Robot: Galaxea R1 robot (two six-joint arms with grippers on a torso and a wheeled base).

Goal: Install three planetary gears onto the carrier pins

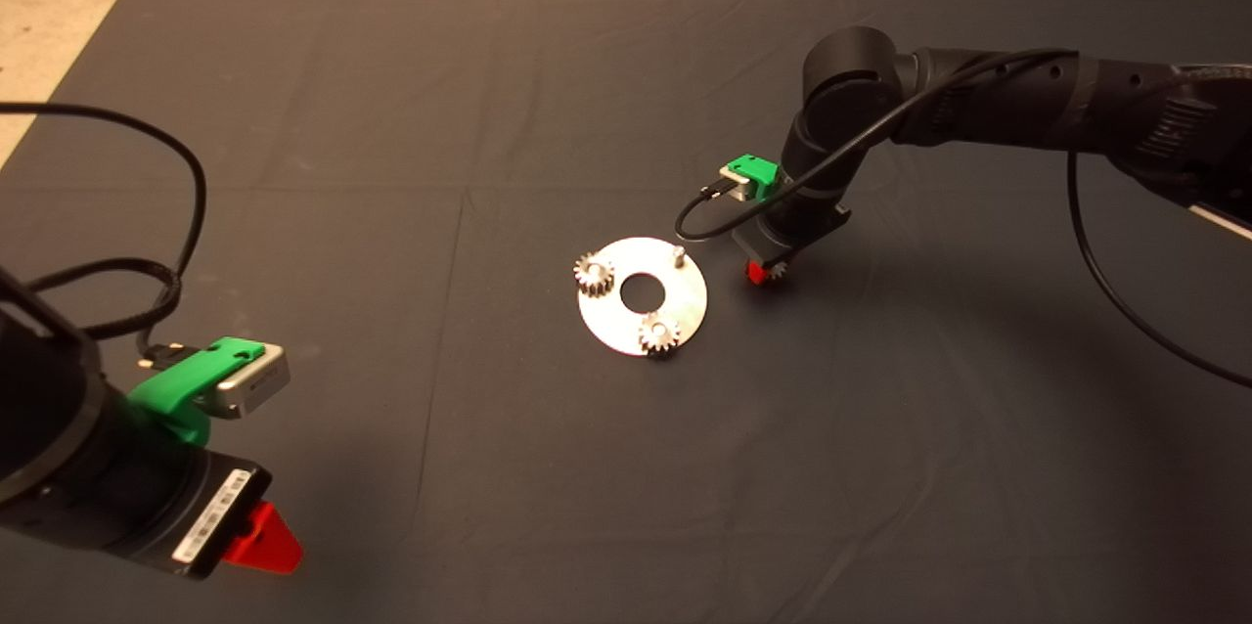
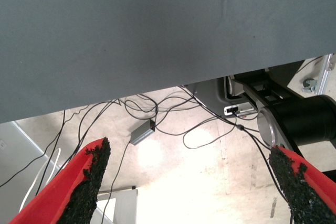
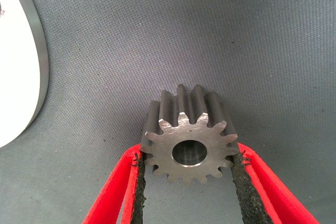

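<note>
The shiny round carrier disc (image 1: 685, 306) lies mid-mat. Two planetary gears (image 1: 593, 273) (image 1: 659, 334) sit on carrier pins at its left and front. The third carrier pin (image 1: 677, 255) stands bare at the disc's far right. Just right of the disc, low over the mat, my right gripper (image 1: 766, 272) is shut on a third gear (image 3: 189, 145). Both black pads (image 3: 137, 192) press its teeth, and its centre hole faces the camera. I cannot tell whether this gear touches the mat. The disc's edge (image 3: 23, 77) shows beside it. My left gripper (image 1: 264, 541) waits open at the lower left.
The dark mat (image 1: 391, 115) spreads wide on every side of the disc. The right arm (image 1: 978, 101) reaches in from the right, with a black cable (image 1: 1105, 291) looping below it. In the left wrist view, the floor beyond the mat shows cables and a small box (image 2: 142, 132).
</note>
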